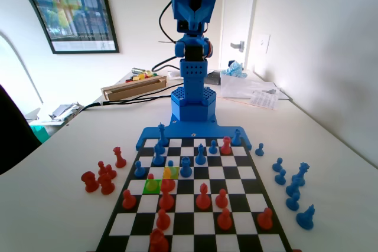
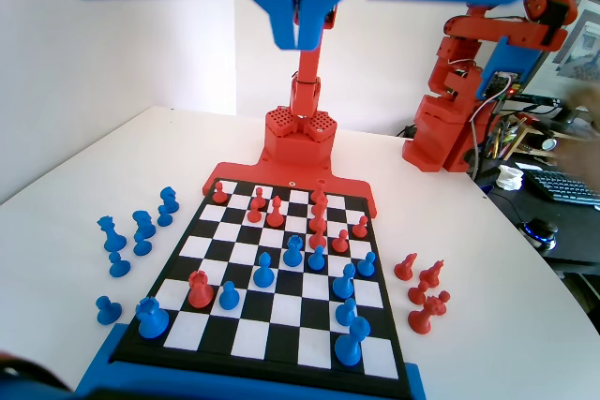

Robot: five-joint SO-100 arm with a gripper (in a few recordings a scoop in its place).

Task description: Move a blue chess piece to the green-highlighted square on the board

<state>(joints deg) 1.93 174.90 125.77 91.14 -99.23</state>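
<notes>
The blue chess piece [image 1: 170, 164], a small round-headed pawn, stands on the yellow-tinted square [image 1: 172, 173] of the board [image 1: 248, 172]. In the wrist view this pawn [image 2: 318, 257] is right of the board's middle. The green-highlighted square [image 1: 152, 186] lies one square nearer the camera and one to the left in the fixed view. A red pawn [image 2: 340, 241] seems to stand on it, tinted over in the fixed view. My gripper [image 2: 300, 37] hangs high by the arm's base, at the board's far end, jaws pressed together with nothing between them.
Taller blue pieces [image 1: 185, 167] and red pawns [image 1: 168, 183] crowd close around the pawn. Off the board in the fixed view, several blue pieces [image 1: 292, 184] stand at the right and several red ones [image 1: 100, 180] at the left. A cardboard box [image 1: 133, 87] lies behind the arm.
</notes>
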